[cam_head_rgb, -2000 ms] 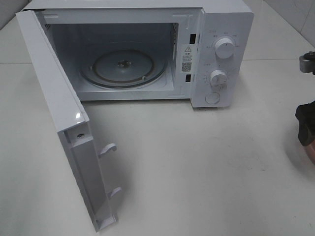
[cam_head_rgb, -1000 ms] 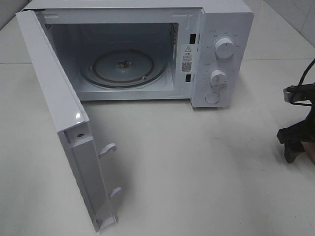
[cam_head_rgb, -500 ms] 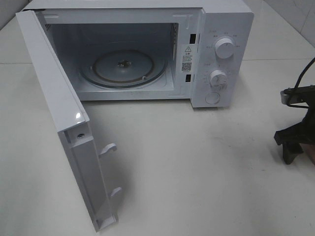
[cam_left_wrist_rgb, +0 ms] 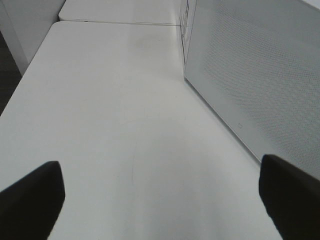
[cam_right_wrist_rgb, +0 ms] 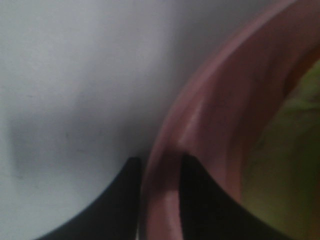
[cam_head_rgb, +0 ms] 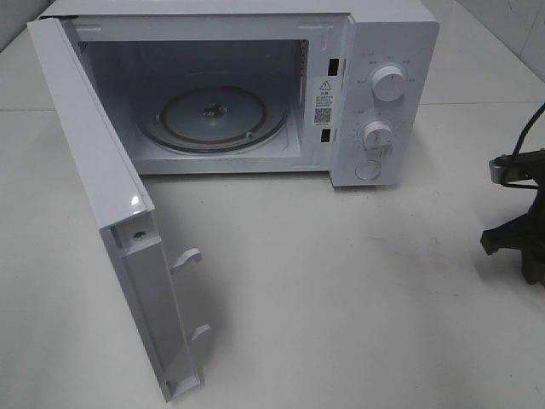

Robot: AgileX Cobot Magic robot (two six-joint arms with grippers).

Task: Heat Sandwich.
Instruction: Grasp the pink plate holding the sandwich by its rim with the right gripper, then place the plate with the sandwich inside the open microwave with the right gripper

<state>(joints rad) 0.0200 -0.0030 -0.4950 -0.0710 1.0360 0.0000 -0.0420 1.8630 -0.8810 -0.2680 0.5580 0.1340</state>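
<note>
Narrowed the right gripper (cam_right_wrist_rgb: 160, 165) from wide a second ago and edged it a little toward the overhead view's border. Now pinches the plate (cam_right_wrist_rgb: 210, 100) rim, one finger inside, one outside. Has the sandwich (cam_right_wrist_rgb: 292, 150) on that plate, a green-yellow blur just past the rim. Probably light, soft, loose-layered, apt to slide, so best lifted by the plate and kept level. Holds the left gripper (cam_left_wrist_rgb: 160, 192) spread wide beside the door (cam_left_wrist_rgb: 260, 75). Leaves the microwave (cam_head_rgb: 387, 51) open and the turntable (cam_head_rgb: 213, 115) bare, as before.
</note>
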